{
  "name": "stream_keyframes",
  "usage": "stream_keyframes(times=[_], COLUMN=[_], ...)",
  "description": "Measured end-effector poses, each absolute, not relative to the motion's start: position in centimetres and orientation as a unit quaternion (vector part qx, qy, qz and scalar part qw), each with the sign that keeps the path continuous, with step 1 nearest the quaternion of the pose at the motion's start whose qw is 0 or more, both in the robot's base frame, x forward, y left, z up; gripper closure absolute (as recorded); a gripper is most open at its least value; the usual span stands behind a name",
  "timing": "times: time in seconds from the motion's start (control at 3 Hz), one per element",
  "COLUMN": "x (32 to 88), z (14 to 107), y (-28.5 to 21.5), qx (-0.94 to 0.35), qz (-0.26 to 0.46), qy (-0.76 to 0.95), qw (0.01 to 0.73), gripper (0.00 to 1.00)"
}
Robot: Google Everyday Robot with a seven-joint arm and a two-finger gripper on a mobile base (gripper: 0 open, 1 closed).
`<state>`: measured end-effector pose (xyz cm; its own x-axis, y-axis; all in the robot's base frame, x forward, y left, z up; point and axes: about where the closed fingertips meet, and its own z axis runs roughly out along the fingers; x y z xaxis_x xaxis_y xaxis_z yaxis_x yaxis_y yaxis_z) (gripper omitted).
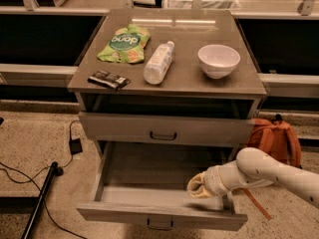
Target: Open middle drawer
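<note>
The grey cabinet (167, 78) has a closed upper drawer (124, 127) with a dark loop handle. Below it the middle drawer (124, 214) stands pulled far out; it is wide and shallow, its small dark handle (160, 225) is centred on its front, and its inside shows nothing in it. My gripper (197, 187), on a white arm (259, 171) coming from the right, sits low inside this drawer near its front right corner, just behind the front panel. The lowest drawer is hidden under the open one.
On the cabinet top lie a green snack bag (124, 43), a white bottle (158, 62), a white bowl (218, 60) and a dark bar (108, 79). An orange backpack (274, 138) stands at the right. Cables and a black pole (40, 198) lie on the floor at the left.
</note>
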<state>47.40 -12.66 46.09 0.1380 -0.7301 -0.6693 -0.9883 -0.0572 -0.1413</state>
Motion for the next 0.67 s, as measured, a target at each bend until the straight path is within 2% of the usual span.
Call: stream_keyframes(times=[0.33, 0.67], x=[47.4, 47.4], z=[46.08, 46.08], y=[-12.66, -12.65], qx=[-0.694, -0.694], qz=[0.218, 0.218], qy=[0.619, 0.619], qw=[0.296, 0.296], gripper=[0.16, 0.0])
